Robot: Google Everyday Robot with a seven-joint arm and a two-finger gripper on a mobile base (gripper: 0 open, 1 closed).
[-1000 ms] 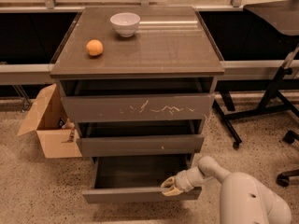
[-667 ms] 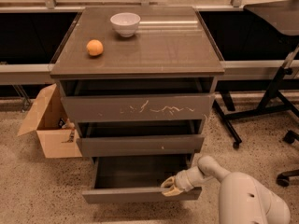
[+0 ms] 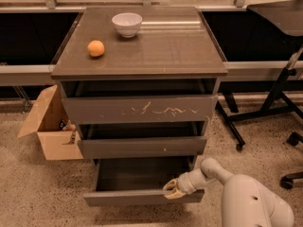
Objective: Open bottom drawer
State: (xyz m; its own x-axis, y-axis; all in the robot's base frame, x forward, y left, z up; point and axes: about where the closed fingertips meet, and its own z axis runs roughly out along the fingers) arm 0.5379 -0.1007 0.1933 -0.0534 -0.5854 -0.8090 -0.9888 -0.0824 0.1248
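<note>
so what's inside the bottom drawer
The bottom drawer stands pulled out, and nothing shows on the visible part of its dark floor. Its back lies hidden under the middle drawer, and the gripper at its front rim covers a little.

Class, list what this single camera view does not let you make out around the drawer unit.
Inside the bottom drawer: rear hidden under the middle drawer.
Contents of the cardboard box: mostly behind its wall.
The gripper, at the bottom drawer's front rim: its arm is cut off by the lower edge.

White bowl (image 3: 127,24) and orange (image 3: 96,48) sat apart on cabinet top (image 3: 165,51); open cardboard box (image 3: 47,126) stood on floor at its left.
</note>
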